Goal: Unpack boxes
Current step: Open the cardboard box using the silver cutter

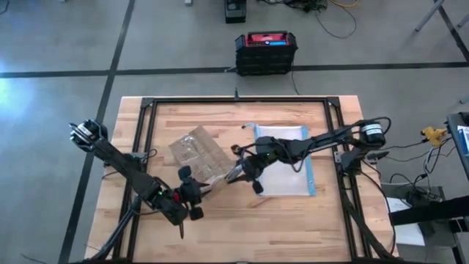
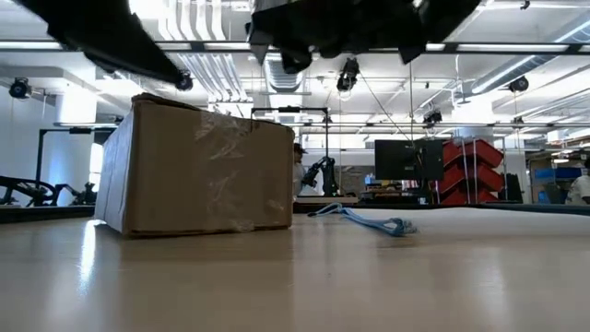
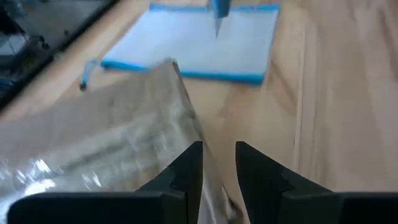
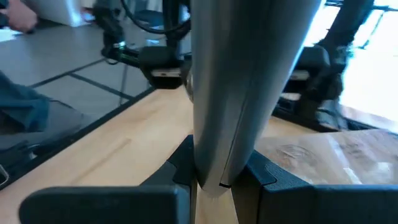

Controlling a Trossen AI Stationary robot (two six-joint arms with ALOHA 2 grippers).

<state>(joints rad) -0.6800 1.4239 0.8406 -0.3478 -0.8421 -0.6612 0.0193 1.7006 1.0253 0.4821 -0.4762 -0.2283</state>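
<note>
The cardboard box (image 1: 196, 154) lies beyond both grippers. The right gripper (image 4: 214, 180) clamps a grey blade-like tool (image 4: 242, 81) at the box's edge. The left gripper (image 3: 219, 163), fingers narrowly parted, sits at its near corner.

The box (image 3: 112, 155) runs off the left wrist view's edge; the grey tool's (image 4: 245, 81) tip is hidden.

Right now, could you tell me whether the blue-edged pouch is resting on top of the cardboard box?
No, the pouch lies flat on the table beside the box.
</note>
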